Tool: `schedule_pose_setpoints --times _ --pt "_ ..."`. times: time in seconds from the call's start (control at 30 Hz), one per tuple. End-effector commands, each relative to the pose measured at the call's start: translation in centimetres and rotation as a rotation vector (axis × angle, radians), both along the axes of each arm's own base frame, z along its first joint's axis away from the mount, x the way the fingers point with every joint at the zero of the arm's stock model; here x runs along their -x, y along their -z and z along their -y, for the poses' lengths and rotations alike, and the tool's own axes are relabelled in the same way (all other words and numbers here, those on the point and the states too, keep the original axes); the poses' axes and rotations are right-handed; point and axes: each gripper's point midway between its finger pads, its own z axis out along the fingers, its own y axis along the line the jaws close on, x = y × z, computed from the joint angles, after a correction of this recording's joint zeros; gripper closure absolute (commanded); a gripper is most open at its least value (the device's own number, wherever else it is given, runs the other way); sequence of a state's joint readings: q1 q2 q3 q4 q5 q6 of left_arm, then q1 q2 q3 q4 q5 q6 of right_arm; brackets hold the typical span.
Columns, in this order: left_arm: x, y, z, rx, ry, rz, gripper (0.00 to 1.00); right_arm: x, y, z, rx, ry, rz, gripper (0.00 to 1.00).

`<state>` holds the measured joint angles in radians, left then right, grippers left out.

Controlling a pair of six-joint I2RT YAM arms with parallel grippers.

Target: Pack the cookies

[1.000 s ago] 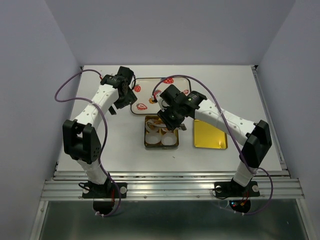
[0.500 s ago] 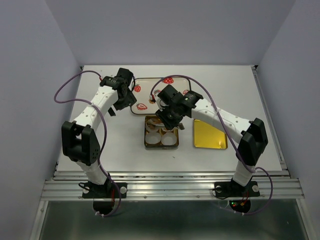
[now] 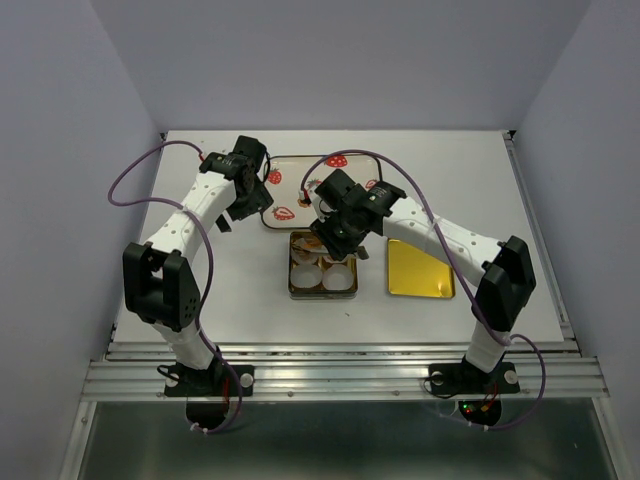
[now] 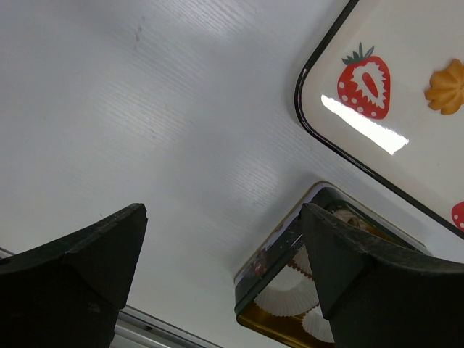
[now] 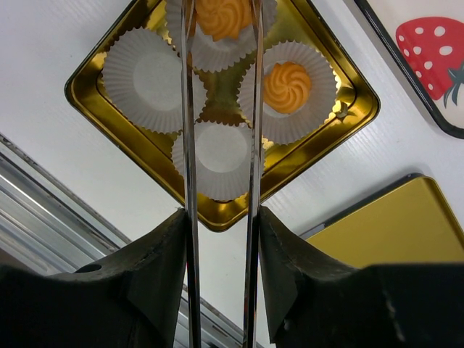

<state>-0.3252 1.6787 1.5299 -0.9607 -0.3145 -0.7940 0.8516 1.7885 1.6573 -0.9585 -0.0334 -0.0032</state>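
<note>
as we look down from the top camera, our right gripper (image 3: 322,243) hangs over the far half of the gold tin (image 3: 322,296), and our left gripper (image 3: 232,212) sits just left of the strawberry tray (image 3: 345,158).

from our left wrist, the fingers stand wide apart over the table (image 4: 145,109), holding nothing. a loose cookie (image 4: 449,87) lies on the tray, well off to the right.

from our right wrist, the thin blades open around the released cookie (image 5: 223,16) at their tips, in a paper cup (image 5: 272,11). a second cookie (image 5: 286,85) rests in the cup just right of the blades.
</note>
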Motion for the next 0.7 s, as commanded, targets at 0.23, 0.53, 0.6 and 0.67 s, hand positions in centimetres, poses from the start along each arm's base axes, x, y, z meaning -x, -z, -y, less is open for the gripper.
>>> schedule_pose_setpoints --times 0.23,0.53,0.6,0.67 --pt "0.5 -1.2 -0.6 -0.011 -0.002 0.029 0.01 -0.9 -1.8 -1.1 -0.051 0.0 0.057 0.52" --pt "0.4 -1.4 -0.3 -0.001 0.006 0.036 0.01 -1.6 -2.6 -1.5 -0.059 0.009 0.083 0.53" --pt "0.4 -1.5 -0.3 0.003 0.007 0.036 0.01 -1.6 -3.2 -1.7 -0.077 0.027 0.084 0.54" --pt "0.3 -1.7 -0.2 0.004 0.007 0.041 0.01 -1.7 -3.9 -1.9 -0.094 0.034 0.09 0.55"
